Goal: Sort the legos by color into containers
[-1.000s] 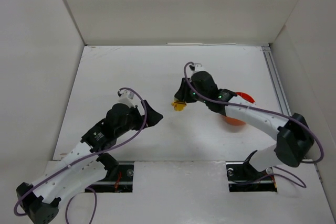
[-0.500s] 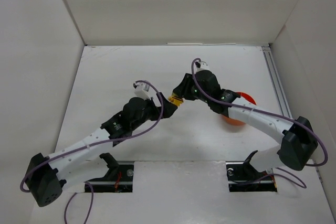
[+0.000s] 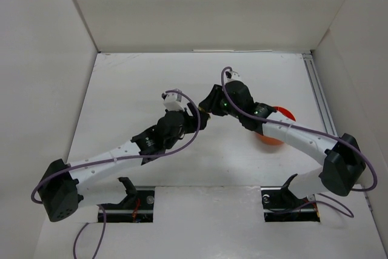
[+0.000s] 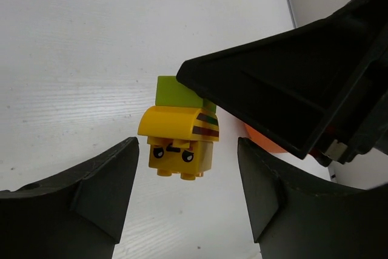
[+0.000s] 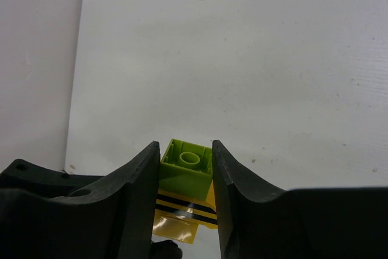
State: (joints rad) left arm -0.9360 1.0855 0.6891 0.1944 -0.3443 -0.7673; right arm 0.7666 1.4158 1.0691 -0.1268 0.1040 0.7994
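The small lime-green studded plastic brick (image 5: 185, 165) is flat bright lime all over, no print. The yellow plastic lego piece (image 4: 179, 144) is the fun one: it has a printed face with black eyes, white dots in them and a dark brow, plus dark brown and black stripes on its curved side. The right gripper (image 5: 185, 171) and left gripper (image 4: 186, 150) are matte black. The left arm (image 3: 103, 165) and right arm (image 3: 303, 141) are white with black joints and purple cables (image 3: 357, 168). The round orange-red plastic bowl (image 3: 271, 139) is one solid colour. The table (image 3: 133, 89) and walls (image 3: 200, 4) are plain white.

No legible txt/nos. on anything.
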